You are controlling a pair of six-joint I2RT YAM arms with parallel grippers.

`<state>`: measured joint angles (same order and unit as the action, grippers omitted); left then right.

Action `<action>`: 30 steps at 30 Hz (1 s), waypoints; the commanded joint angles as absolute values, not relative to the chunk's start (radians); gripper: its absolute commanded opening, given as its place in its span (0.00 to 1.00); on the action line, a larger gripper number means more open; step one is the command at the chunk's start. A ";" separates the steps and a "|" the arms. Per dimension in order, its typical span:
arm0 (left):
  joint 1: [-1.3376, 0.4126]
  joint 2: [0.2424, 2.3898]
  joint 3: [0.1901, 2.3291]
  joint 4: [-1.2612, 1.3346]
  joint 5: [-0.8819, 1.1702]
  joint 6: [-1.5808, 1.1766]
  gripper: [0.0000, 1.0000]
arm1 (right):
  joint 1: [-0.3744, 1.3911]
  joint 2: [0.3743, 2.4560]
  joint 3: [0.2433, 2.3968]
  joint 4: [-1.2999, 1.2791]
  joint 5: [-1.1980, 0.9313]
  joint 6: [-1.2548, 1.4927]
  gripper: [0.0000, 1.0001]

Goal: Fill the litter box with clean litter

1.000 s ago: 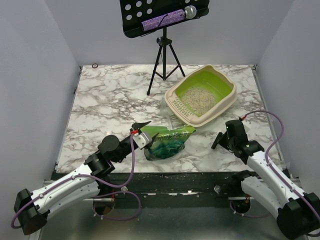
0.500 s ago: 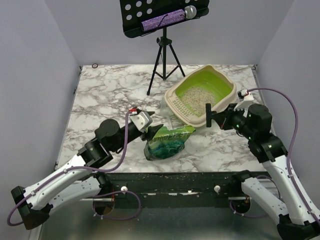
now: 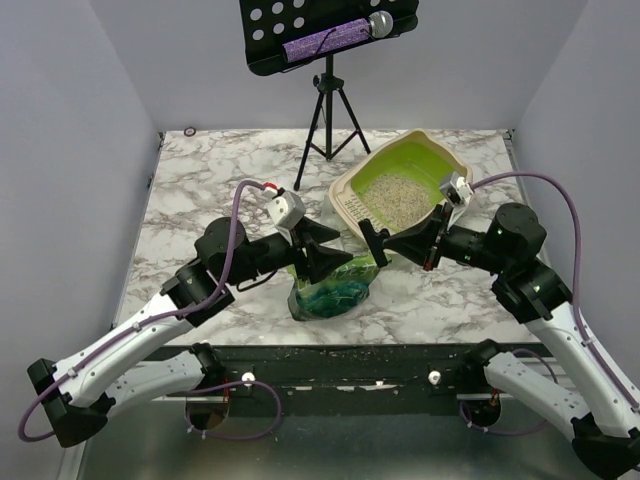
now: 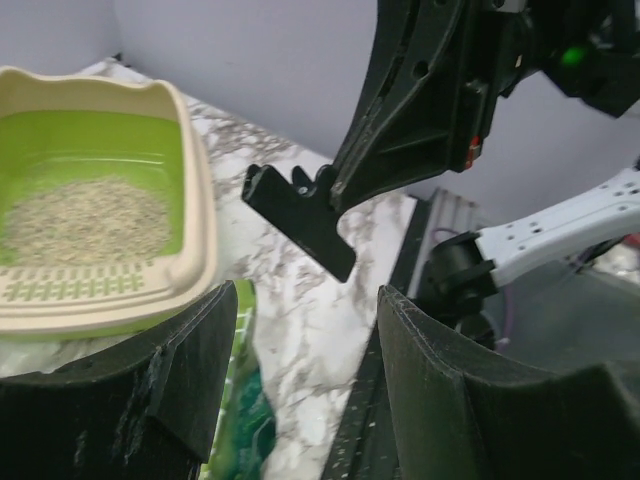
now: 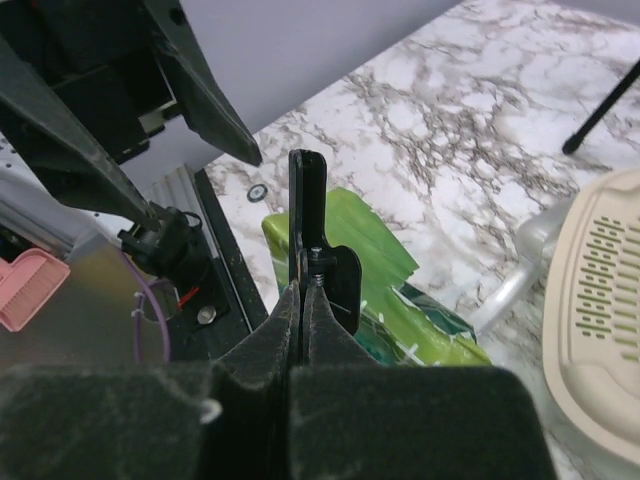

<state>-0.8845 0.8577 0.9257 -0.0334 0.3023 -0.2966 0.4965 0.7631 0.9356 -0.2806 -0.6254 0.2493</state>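
Both arms have swung up and inward over the last second, and now meet above the glossy green crinkled bag point(image 3: 333, 290), which sits near the front edge of the marble-patterned table point(image 3: 220, 190), about midway along it. A second ago the right arm lay low toward the front right corner; now the right gripper point(image 3: 372, 243) reaches leftward over the bag, its two black fingers closed on a small black tool, as the right wrist view shows. The left gripper point(image 3: 325, 250) has risen from beside the bag and faces it, jaws spread wide and empty, its tips just short of the right one's.

The beige plastic litter box with the lime-green inside point(image 3: 455, 200) has not moved: it stays toward the back right of the table, slotted strip facing the bag. A patch of pale grey-beige clean litter point(image 3: 395, 195) already covers part of its floor, with green showing around it, so the fill looks only partly done.

Neither gripper holds the bag at present. The move probably sets up a handover of the black tool to the left gripper; from above the arms hide the bag's opening, so I cannot say whether it stands open or how much is left inside.
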 commanded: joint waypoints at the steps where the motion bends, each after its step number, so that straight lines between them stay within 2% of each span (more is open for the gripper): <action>1: -0.876 0.888 0.920 0.103 0.422 -0.489 0.66 | 0.535 0.773 0.977 -0.178 -0.672 0.247 0.00; 10: -0.799 0.926 0.856 0.328 0.541 -0.672 0.64 | 0.564 0.772 0.989 -0.126 -0.693 0.258 0.01; 22: -0.767 0.959 0.842 0.425 0.580 -0.687 0.63 | 0.604 0.805 0.966 -0.057 -0.707 0.295 0.00; 27: -0.759 0.965 0.830 0.429 0.574 -0.673 0.49 | 0.626 0.815 0.962 -0.041 -0.703 0.296 0.00; 30: -0.755 0.969 0.821 0.443 0.574 -0.669 0.35 | 0.632 0.822 0.960 -0.040 -0.698 0.298 0.01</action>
